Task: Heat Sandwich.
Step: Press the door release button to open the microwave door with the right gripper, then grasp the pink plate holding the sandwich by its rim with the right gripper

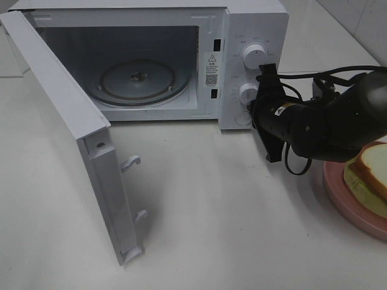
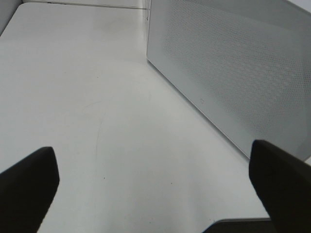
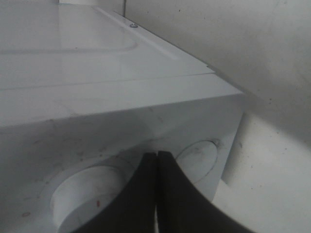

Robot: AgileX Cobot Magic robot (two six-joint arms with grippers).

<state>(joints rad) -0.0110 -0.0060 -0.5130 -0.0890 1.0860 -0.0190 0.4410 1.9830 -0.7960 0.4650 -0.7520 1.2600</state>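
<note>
The sandwich (image 1: 370, 163), white bread with pale filling, lies on a pink plate (image 1: 347, 196) at the right edge, partly hidden behind my right arm. The white microwave (image 1: 254, 24) stands with its door (image 1: 66, 121) swung wide and the glass turntable (image 1: 138, 81) bare. My right gripper (image 1: 254, 112) (image 3: 156, 155) is shut on nothing, its tips close to the control panel below the lower knob (image 1: 248, 92). My left gripper (image 2: 153, 160) is open and empty over the tabletop, beside the door's outer face (image 2: 233, 63); it does not show in the exterior view.
The open door juts out toward the table's front left, with two latch hooks (image 1: 130, 162) on its edge. An upper knob (image 1: 254, 56) sits on the panel. White tabletop (image 1: 230, 229) stretches in front of the microwave.
</note>
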